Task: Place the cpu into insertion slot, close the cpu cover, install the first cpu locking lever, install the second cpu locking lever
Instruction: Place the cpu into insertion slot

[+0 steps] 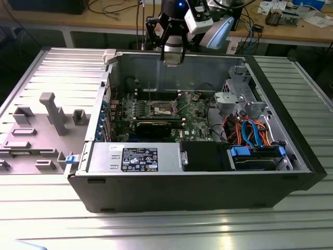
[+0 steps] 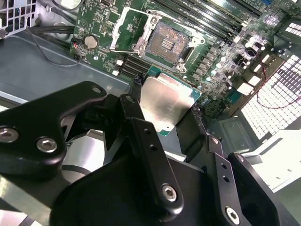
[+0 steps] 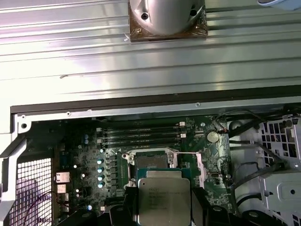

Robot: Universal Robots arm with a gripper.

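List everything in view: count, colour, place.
computer case: one, black and grey, lying open on the ribbed metal table
motherboard: one, green, inside the case
power supply: one, grey, inside the case
insertion slot: one, dark centre, empty, on the motherboard
cpu cover: one, silver, swung open beside the slot
memory slots: several, black, beside the slot
cpu: one, silver top, held off the board
fingers: two, black, shut on the cpu's edges

One cpu (image 2: 167, 101) (one insertion slot (image 2: 168, 42))
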